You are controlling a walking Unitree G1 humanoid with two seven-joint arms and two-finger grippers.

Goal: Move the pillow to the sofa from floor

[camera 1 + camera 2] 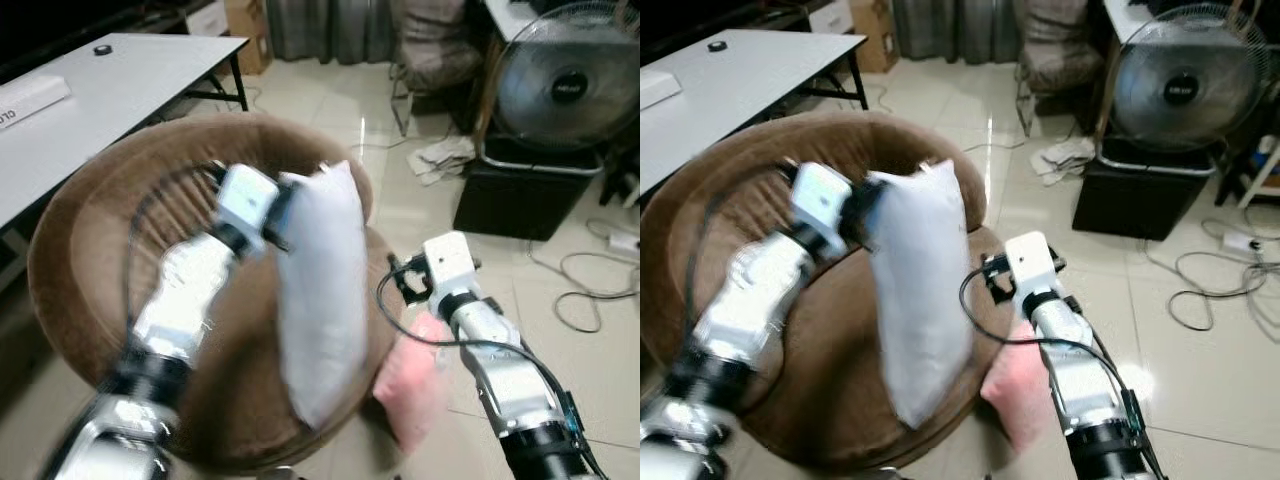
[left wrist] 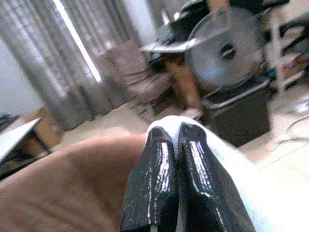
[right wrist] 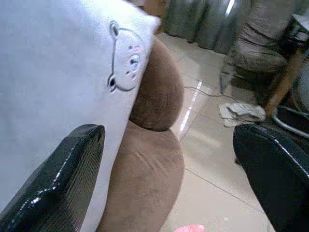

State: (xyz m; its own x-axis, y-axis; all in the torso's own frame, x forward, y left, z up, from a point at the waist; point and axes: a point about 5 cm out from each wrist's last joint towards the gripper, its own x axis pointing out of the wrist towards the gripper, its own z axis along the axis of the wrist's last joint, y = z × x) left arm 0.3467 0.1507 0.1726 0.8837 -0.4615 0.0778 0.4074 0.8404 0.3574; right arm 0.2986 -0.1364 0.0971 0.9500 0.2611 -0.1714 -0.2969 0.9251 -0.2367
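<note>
1. Pale glossy floor tiles (image 1: 340, 100) are reflecting light.
2. A white table (image 1: 120, 75) is standing at the left.
3. Grey curtains (image 1: 320, 25) are hanging at the back.
4. A big fan (image 1: 568, 85) is sitting on a black box (image 1: 520, 195).
5. Cables (image 1: 590, 290) are trailing across the floor beside crumpled cloth (image 1: 440, 158).

Lived-in home, living room doubling as work corner. Round brown velvet sofa (image 1: 90, 260) on glossy cream tile floor (image 1: 400, 200). Grey curtains (image 2: 72, 63) hang to floor at back. Large pedestal fan (image 1: 565, 85) above black box (image 1: 515, 200). White bench (image 1: 110, 85) at left, cardboard boxes (image 1: 245, 30) behind. Loose cables (image 1: 585, 285) and crumpled cloth (image 1: 440, 158) on tiles. Pink cushion (image 1: 415, 385) on floor beside sofa.
</note>
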